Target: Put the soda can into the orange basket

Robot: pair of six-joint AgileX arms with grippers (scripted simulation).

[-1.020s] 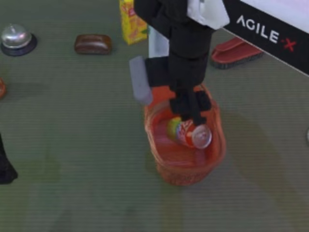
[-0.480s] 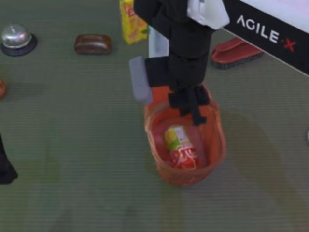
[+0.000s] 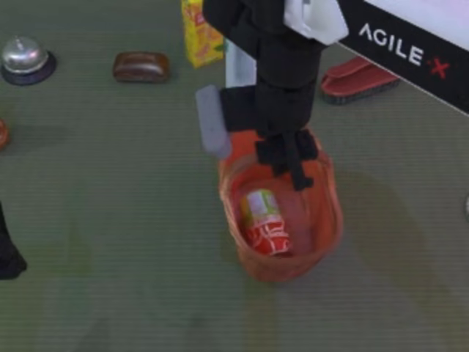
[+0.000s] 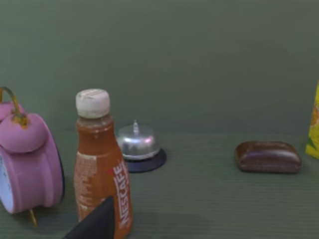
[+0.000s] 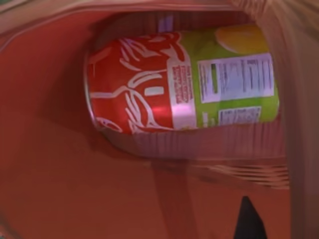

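Observation:
The soda can [image 3: 265, 222] lies on its side on the floor of the orange basket [image 3: 333, 220], red end toward the near rim, green end toward my right gripper. The right wrist view looks into the basket [image 5: 60, 189] and shows the can [image 5: 179, 82] resting against its wall. My right gripper [image 3: 292, 163] hangs open over the basket's far half, above the can and not touching it. One dark fingertip [image 5: 246, 219] shows there, with nothing held. My left gripper [image 3: 9, 260] is parked at the table's left edge.
A yellow juice carton [image 3: 199, 33], a brown oblong object [image 3: 141, 66] and a silver bell [image 3: 24, 57] stand at the back. A red brush [image 3: 359, 77] lies back right. The grey block [image 3: 212, 121] by the basket is part of my right gripper. A coffee bottle [image 4: 99, 164] and pink alarm clock [image 4: 27, 164] stand near the left arm.
The right gripper opened and let the can go. The can dropped onto the basket floor and rolled toward the left wall. The left arm has not moved.

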